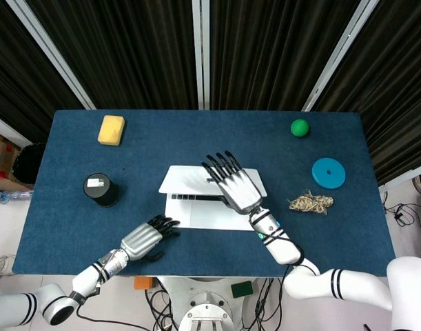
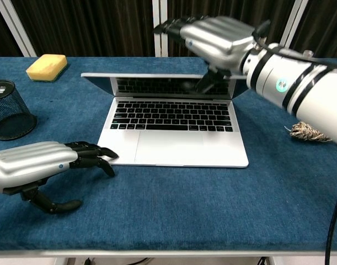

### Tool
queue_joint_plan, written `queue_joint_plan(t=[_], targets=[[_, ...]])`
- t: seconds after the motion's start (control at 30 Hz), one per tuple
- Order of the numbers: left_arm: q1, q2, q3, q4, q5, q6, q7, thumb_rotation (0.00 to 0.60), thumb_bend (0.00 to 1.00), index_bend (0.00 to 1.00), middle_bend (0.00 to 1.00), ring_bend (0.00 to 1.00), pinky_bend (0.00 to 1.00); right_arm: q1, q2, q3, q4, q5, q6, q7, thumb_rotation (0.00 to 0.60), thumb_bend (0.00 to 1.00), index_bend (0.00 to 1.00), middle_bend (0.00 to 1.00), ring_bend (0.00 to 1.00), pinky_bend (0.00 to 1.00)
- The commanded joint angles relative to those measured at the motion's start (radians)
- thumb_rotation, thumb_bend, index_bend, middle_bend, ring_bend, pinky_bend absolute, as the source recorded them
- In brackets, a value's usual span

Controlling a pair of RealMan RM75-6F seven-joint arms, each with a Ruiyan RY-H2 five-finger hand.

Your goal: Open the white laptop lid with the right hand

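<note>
The white laptop (image 1: 209, 210) (image 2: 174, 146) sits mid-table with its lid (image 1: 189, 181) (image 2: 157, 85) raised partway, so the keyboard (image 2: 171, 116) shows. My right hand (image 1: 234, 185) (image 2: 218, 36) is at the lid's right part. Its thumb is on the screen side and its fingers (image 2: 174, 25) stretch over the lid's back, so the lid lies between them. Whether the fingers touch the back is unclear. My left hand (image 1: 145, 238) (image 2: 36, 165) rests on the cloth at the laptop's front left, holding nothing.
A yellow sponge (image 1: 111, 129) lies at the far left and a black mesh cup (image 1: 100, 189) stands left of the laptop. On the right side are a green ball (image 1: 300, 127), a blue disc (image 1: 329, 173) and a rope bundle (image 1: 311, 203).
</note>
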Motion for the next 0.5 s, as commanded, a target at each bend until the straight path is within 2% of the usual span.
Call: queue_joint_plan(t=[0.03,0.27,0.5], targets=[[-0.002,0.004,0.0,-0.008,-0.005,-0.002,0.007,0.6,0.18,0.2,0.1,0.0,0.06,0.022,0.029,0.047,0.013,0.062,-0.024,0.02,0.6,0.4,0.0,0.0,0.0,0.0],[-0.005,0.012,0.0,-0.024,-0.02,-0.005,0.024,0.6,0.18,0.2,0.1,0.0,0.06,0.084,0.052,0.132,0.112,0.212,-0.083,0.025,0.6,0.4,0.0,0.0,0.0,0.0],[-0.003,0.025,0.002,-0.045,-0.033,-0.001,0.043,0.6,0.18,0.2,0.1,0.0,0.05,0.175,0.04,0.193,0.298,0.375,-0.17,0.032,0.6,0.4,0.0,0.0,0.0,0.0]])
